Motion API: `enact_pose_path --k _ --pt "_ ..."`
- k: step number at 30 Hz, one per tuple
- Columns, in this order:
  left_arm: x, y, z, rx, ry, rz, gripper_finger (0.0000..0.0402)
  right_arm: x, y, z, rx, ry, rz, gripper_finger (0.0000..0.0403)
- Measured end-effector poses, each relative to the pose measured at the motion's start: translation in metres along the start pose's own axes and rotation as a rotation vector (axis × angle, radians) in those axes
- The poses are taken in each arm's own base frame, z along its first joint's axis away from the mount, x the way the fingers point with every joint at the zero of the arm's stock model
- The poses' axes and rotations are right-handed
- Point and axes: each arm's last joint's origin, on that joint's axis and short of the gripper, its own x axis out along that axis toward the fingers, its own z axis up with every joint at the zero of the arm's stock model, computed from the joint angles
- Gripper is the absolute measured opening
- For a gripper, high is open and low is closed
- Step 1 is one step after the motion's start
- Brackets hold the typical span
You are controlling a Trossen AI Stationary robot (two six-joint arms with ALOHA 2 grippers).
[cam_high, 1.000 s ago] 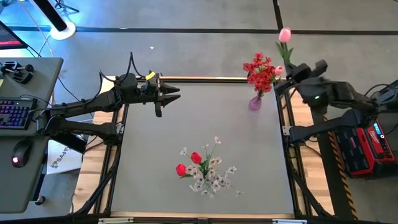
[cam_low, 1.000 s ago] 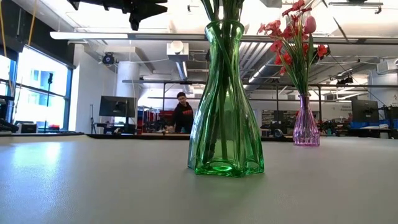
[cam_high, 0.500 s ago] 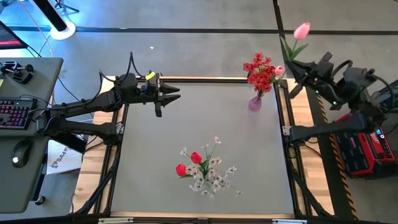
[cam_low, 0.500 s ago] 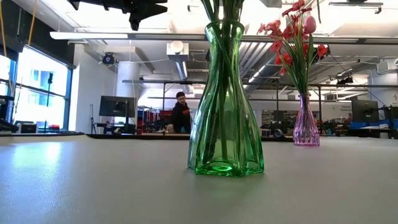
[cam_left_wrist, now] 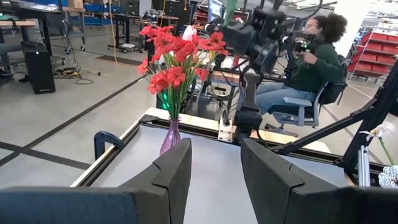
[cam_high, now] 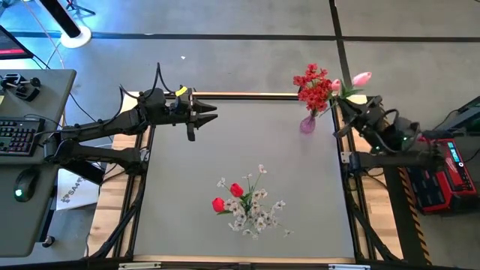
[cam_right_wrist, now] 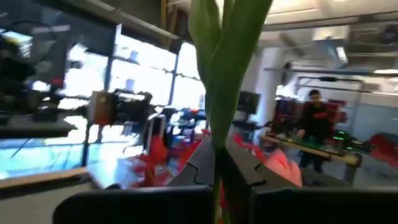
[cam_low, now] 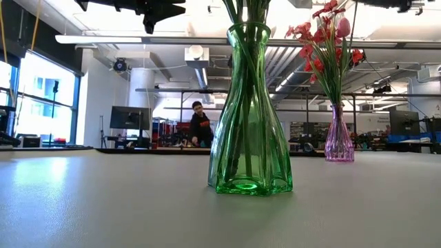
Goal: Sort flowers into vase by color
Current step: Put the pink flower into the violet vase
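A purple vase (cam_high: 307, 124) stands at the table's far right and holds red blossom clusters (cam_high: 314, 86) and a pink tulip (cam_high: 335, 85). It also shows in the low view (cam_low: 339, 138). A green vase (cam_low: 249, 117) at the near middle holds red tulips (cam_high: 227, 196) and white sprays (cam_high: 259, 212). My right gripper (cam_high: 351, 103) is just right of the purple vase, shut on another pink tulip (cam_high: 362, 77). My left gripper (cam_high: 208, 116) hovers open and empty at the far left of the table. My right gripper pinches the pink tulip's green stem (cam_right_wrist: 216, 152) between its two fingers, below the leaves (cam_right_wrist: 227, 37). The fingers come level from the table's right. The tulip is lifted clear and tilted, its blossom up toward the far right, beside the red clusters.
Wooden frame rails (cam_high: 346, 157) border the grey table. A desk with a keyboard (cam_high: 16, 136) stands to the left, and red equipment (cam_high: 439, 176) to the right. A person (cam_left_wrist: 311, 56) sits beyond the table's right side. Bare tabletop (cam_high: 247, 146) lies between the vases.
My right gripper has swung out past the table's right edge with the pink tulip, then come back toward the purple vase. The blossom, which stood well beyond the far edge, has come nearer and is now close beside the red clusters. A person in the room has shifted.
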Motion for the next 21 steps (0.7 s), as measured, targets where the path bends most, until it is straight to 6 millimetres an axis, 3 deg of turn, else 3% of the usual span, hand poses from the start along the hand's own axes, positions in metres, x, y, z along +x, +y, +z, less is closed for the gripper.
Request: enact_pose_path --k 15,21 --pt "0.000 0.000 0.000 0.000 0.000 0.000 0.0129 -0.011 0.014 -0.078 -0.056 -0.046 -0.182 0.0000" --pt "0.000 0.000 0.000 0.000 0.000 0.000 0.0129 -0.012 0.012 -0.083 -0.044 -0.107 -0.237 0.0000"
